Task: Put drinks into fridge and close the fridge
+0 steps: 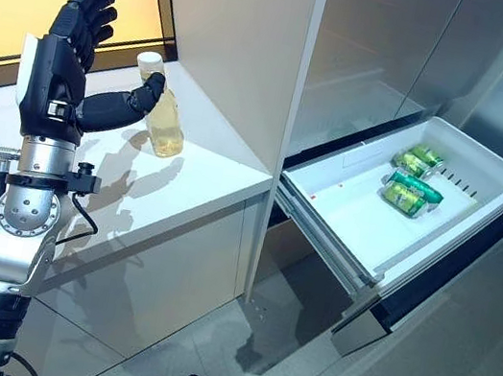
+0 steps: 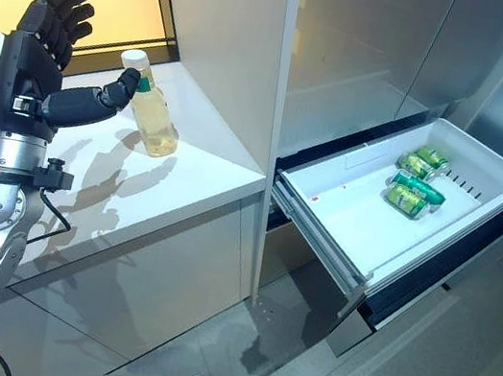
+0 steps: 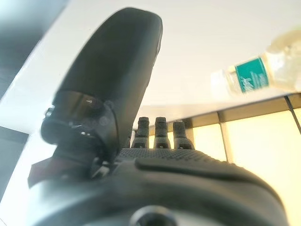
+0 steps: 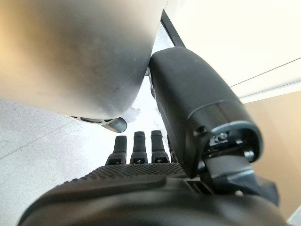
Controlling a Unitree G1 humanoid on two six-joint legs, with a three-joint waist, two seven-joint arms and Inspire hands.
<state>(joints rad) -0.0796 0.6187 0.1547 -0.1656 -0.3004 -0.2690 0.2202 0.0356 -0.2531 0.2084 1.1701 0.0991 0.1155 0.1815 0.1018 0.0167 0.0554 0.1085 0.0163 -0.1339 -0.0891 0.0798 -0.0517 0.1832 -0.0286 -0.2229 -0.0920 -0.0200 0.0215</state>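
Left hand [image 1: 66, 68]: nearest you, raised above the white table [image 1: 184, 186]; its fingers [image 1: 93, 9] stand straight and apart, thumb stretched toward the bottle and holding nothing.
Right hand [image 4: 155, 188]: you see it in its own wrist view and at the bottom edge of both eye views, fingers straight, nothing in them.
Bottle [image 1: 163, 109]: stands upright on the table, long axis vertical, white cap up, pale yellow drink inside; the thumb tip is at its neck, and whether it touches you cannot tell.
Left wrist view: it shows you the bottle's green label [image 3: 251, 77], which the eye views do not make plain.
Fridge drawer [image 1: 347, 200]: farther off to the right, pulled open.
Cans [image 1: 413, 182]: green, lying on their sides in the drawer's far part, seen only in the eye views.
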